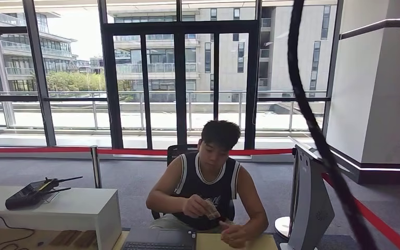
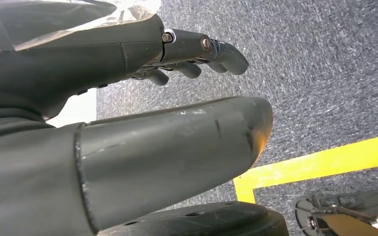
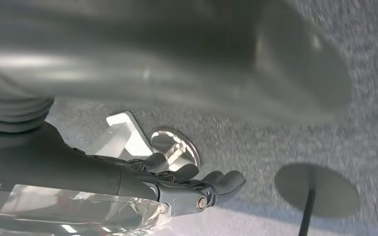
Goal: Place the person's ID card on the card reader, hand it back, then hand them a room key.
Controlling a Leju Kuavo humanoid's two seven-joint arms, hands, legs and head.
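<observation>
Step in hand: the very start, as judged from the scene; the ID card has not reached the robot, so the reader step, the return and the room key all lie ahead.
Person: a person point(image 1: 207, 179) sits across the bench point(image 1: 229, 242), both hands busy with a small object point(image 1: 211, 209) held at chest height; it may be a wallet or card holder, but it is too small to tell, and no card can be made out.
Left hand: the left hand point(image 2: 167, 64) hangs over grey carpet point(image 2: 325, 64), its fingers point(image 2: 226, 54) loosely extended and a little apart, holding nothing.
Right hand: the right hand point(image 3: 177, 179) also hangs over the floor, fingers gently curved with gaps between them, nothing in its grasp; the picture is blurred.
Card reader: none can be identified; a dark device with antennas point(image 1: 35, 190) lies on a white counter point(image 1: 57, 208) to the left, and a grey kiosk point(image 1: 310, 198) stands to the right.
Room key: cannot be seen.
Next move: probably raising one arm toward the person, palm ready, once a card is offered.
</observation>
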